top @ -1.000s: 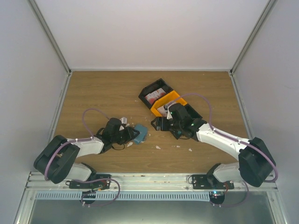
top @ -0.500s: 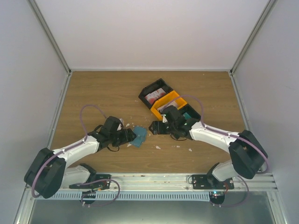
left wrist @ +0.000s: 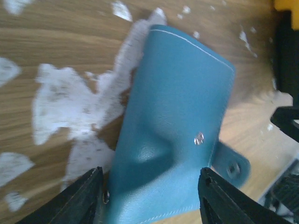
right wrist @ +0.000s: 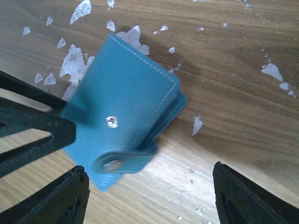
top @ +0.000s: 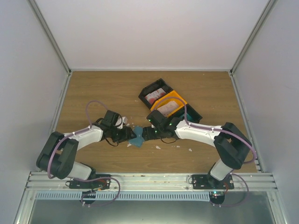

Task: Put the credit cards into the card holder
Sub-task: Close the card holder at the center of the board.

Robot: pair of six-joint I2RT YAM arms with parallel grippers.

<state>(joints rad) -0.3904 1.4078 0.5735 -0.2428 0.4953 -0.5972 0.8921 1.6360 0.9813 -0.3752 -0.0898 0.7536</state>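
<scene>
Centrally on the worktop point(top: 103, 93), the left pincer point(left wrist: 149, 189) is part open at one end of the blue card holder point(left wrist: 173, 121) among white scraps point(left wrist: 60, 107); the right pincer point(right wrist: 149, 191) hovers beside it, jaws spread wide.

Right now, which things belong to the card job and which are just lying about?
Job: card holder; cards, sitting in the tray.
Lying about: white scraps.
</scene>
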